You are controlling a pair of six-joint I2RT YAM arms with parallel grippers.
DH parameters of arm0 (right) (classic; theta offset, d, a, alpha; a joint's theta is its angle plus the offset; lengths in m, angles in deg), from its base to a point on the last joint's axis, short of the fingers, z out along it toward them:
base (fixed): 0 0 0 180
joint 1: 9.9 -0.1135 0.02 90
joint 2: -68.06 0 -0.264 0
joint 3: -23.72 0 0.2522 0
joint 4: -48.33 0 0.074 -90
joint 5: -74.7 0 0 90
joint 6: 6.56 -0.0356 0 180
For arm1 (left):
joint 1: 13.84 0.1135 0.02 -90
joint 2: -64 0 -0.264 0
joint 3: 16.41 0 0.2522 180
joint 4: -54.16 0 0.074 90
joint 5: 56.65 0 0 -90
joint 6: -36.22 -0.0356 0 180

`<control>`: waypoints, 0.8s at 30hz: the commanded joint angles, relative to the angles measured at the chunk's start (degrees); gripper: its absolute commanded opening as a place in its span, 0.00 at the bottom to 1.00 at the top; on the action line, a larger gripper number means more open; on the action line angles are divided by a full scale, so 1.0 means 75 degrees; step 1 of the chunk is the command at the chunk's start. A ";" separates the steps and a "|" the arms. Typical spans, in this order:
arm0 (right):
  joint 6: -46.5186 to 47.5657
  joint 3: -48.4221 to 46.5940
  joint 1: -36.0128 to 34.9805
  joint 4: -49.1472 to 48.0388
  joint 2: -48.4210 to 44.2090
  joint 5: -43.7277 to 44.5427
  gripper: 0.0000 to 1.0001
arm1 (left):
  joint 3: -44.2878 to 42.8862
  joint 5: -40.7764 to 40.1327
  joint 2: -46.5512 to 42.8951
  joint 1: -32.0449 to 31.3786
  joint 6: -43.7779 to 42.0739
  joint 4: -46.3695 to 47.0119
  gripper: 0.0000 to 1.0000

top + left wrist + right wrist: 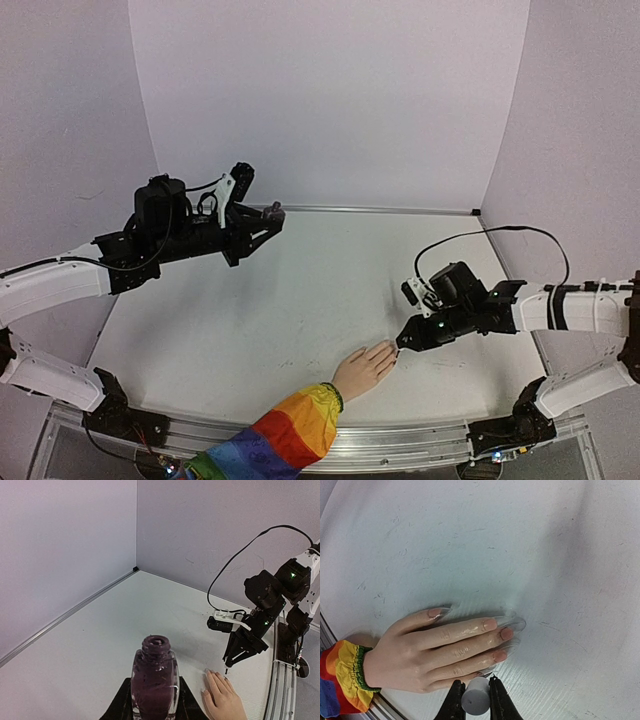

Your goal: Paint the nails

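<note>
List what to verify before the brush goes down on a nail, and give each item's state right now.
1. Left gripper shut on the bottle, bottle upright with its top open: ok.
2. Right gripper shut on the brush handle: ok.
3. Hand lying palm down on the table: ok.
4. Brush tip lined up with one nail: cannot tell; it hovers by the fingertips and is hidden in the right wrist view.
5. Polish on the brush: cannot tell.
6. Nails coated: not ok; those visible look bare.
</note>
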 commanded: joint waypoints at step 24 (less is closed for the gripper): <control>0.0195 -0.0200 -0.0104 0.0015 0.0375 -0.0288 0.00 | -0.0202 0.0138 -0.0058 0.0043 0.0009 0.0288 0.00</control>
